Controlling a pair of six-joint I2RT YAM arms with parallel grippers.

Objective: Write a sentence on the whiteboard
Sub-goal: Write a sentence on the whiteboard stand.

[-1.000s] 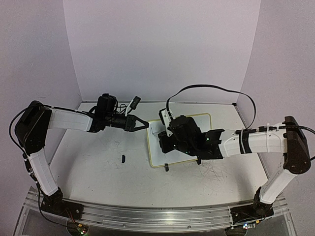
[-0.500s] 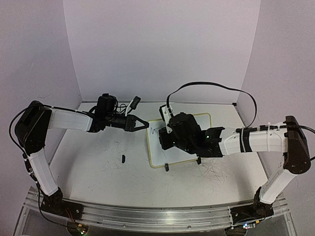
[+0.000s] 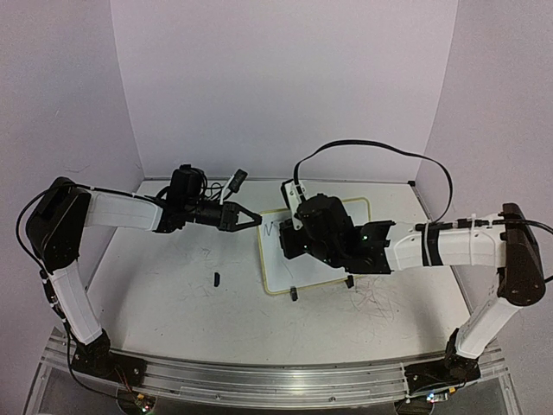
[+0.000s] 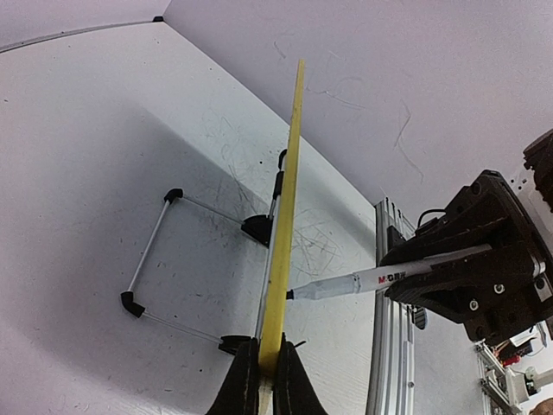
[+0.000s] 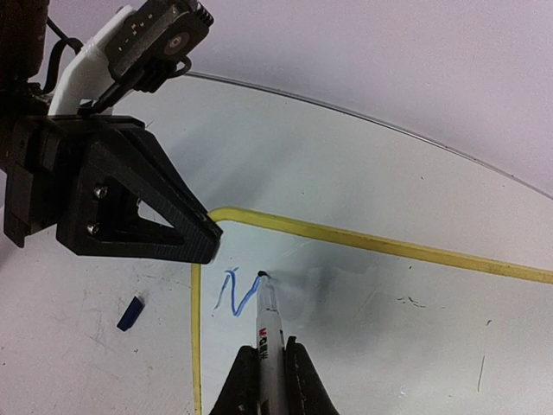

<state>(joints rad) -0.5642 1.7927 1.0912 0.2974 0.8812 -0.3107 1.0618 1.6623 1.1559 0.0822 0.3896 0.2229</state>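
Observation:
The whiteboard [image 3: 275, 270] stands tilted on the table with a cream-yellow frame [image 5: 346, 239]. My left gripper [image 3: 252, 220] is shut on its far left corner; the left wrist view shows the jaws pinching the board's edge [image 4: 288, 199]. My right gripper [image 5: 266, 367] is shut on a white marker [image 5: 269, 322], and its dark tip touches the board near that corner. The sentence [image 5: 235, 294] is only a blue N-shaped stroke beside the tip, faintly visible as a mark [image 3: 273, 228] in the top view. From the left wrist view, the marker [image 4: 371, 279] meets the board's face.
A small dark blue cap [image 3: 216, 278] lies on the table left of the board, also the cap [image 5: 130, 313] in the right wrist view. Two black feet [image 3: 294, 295] stick out at the board's near edge. Grey scribbles [image 3: 371, 303] mark the table. Walls close in behind and beside.
My right gripper has carried the marker toward the far edge of the board, and the blue stroke has grown into an N shape. The left arm and the board have not moved.

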